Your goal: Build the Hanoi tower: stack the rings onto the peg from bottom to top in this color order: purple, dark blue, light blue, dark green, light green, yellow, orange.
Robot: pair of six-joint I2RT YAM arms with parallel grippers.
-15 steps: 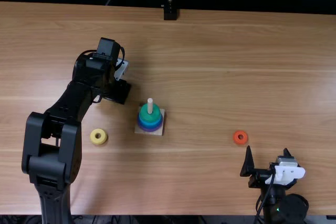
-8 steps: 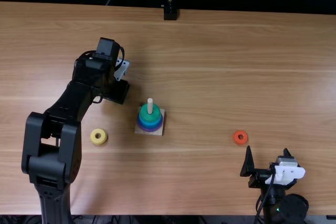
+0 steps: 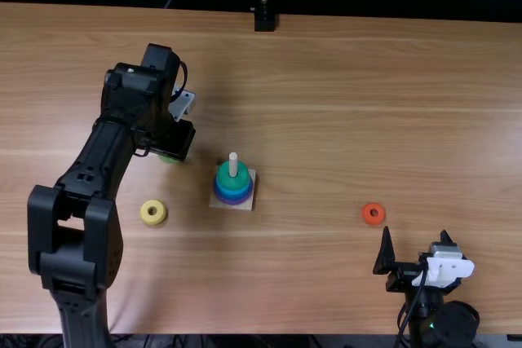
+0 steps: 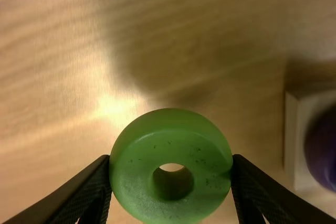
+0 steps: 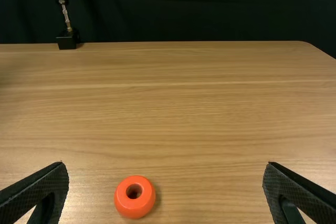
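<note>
The peg [image 3: 233, 164] stands to the right of the left gripper [image 4: 171, 157] and closer to the worktop's [image 3: 310, 283] near edge, by the top view. That gripper pinches the light green ring [image 4: 170, 145] at opposite sides, its hole turned toward the wrist camera. The left arm [image 3: 94, 165] is much the nearer one. The ring looks next in order, as the dark green ring [image 3: 232, 178] tops the stack. The peg juts above it, so the carry should come in high, then lower with the holes lined up. The yellow ring [image 3: 152, 212] lies left of the peg, off that line. Well apart, the orange ring [image 3: 373, 213] lies just beyond the right gripper [image 3: 415, 232], whose fingers are spread and empty.
</note>
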